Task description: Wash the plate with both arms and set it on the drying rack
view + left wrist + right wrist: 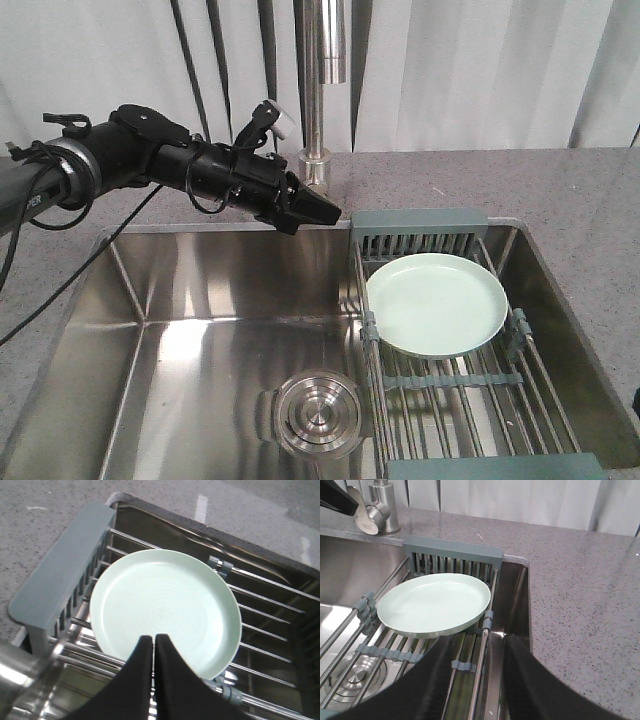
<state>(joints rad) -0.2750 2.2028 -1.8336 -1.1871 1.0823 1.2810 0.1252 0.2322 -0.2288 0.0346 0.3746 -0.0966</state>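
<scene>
Surrounding the steel sink (pixel 200 340) is speckled grey countertop (pixel 580 200), with pale curtains behind. The plate (pixel 436 303) lies on the drying rack (pixel 455 385). The left gripper (pixel 325 212) hovers closed above the basin; right gripper (pixel 475 650) fingers stand apart, empty.

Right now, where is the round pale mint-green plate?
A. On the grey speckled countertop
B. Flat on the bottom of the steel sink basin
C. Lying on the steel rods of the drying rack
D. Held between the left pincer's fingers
C. The round pale mint-green plate lies on the steel rods of the drying rack, while the left pincer is shut, up beside the tap and clear of it.
</scene>
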